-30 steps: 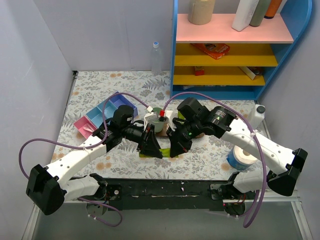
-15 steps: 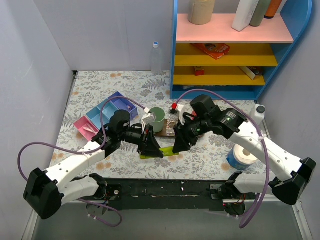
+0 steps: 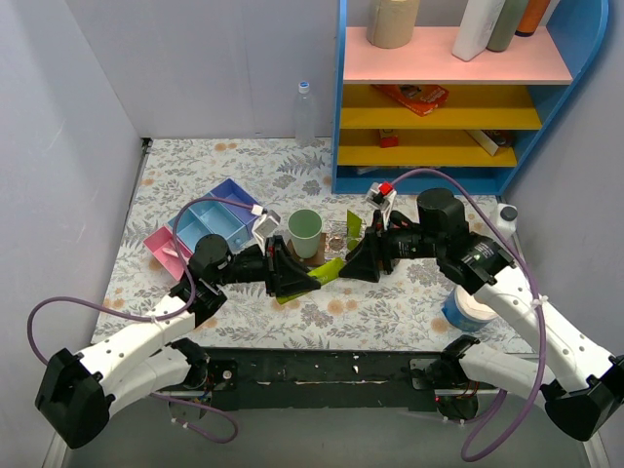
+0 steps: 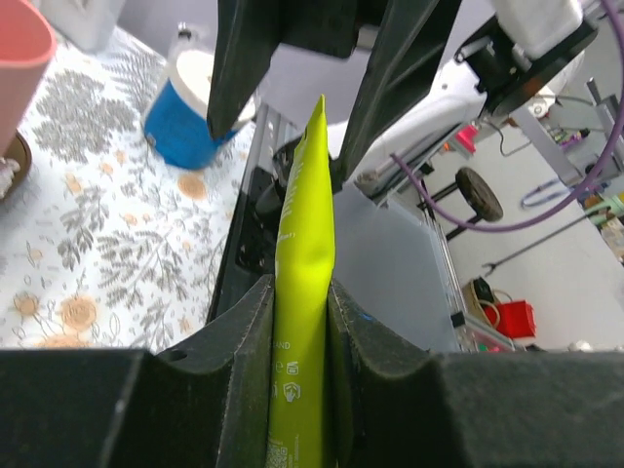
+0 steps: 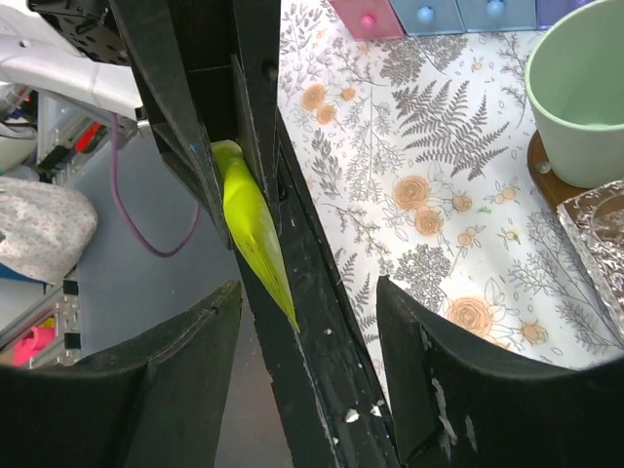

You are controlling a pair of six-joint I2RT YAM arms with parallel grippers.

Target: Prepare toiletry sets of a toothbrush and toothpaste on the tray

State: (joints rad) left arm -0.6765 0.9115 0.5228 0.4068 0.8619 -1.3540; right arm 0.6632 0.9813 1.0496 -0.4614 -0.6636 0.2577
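My left gripper [image 3: 295, 274] is shut on a flat lime-green packet [image 3: 328, 270], holding it off the table with its pointed end towards my right gripper [image 3: 363, 259]. In the left wrist view the packet [image 4: 304, 244] stands pinched between the two pads. My right gripper [image 5: 307, 322] is open and empty, with the packet's tip [image 5: 255, 234] between its fingers. The dark-brown tray [image 5: 542, 179] shows only as an edge under a green cup [image 3: 305, 232]. A clear holder [image 3: 336, 235] with another lime-green piece [image 3: 353, 223] stands beside the cup. The toothbrush is out of view.
A pink-blue-purple organiser [image 3: 209, 225] lies at the left. A blue-and-white roll [image 3: 467, 307] and a white bottle [image 3: 501, 223] stand at the right. A clear bottle [image 3: 305, 112] and a blue shelf unit [image 3: 448, 93] are at the back. The pink cup [image 4: 19, 54] shows in the left wrist view.
My right gripper has opened, let go of the green packet and risen towards the back of the table. My left gripper kept the packet and lifted it.
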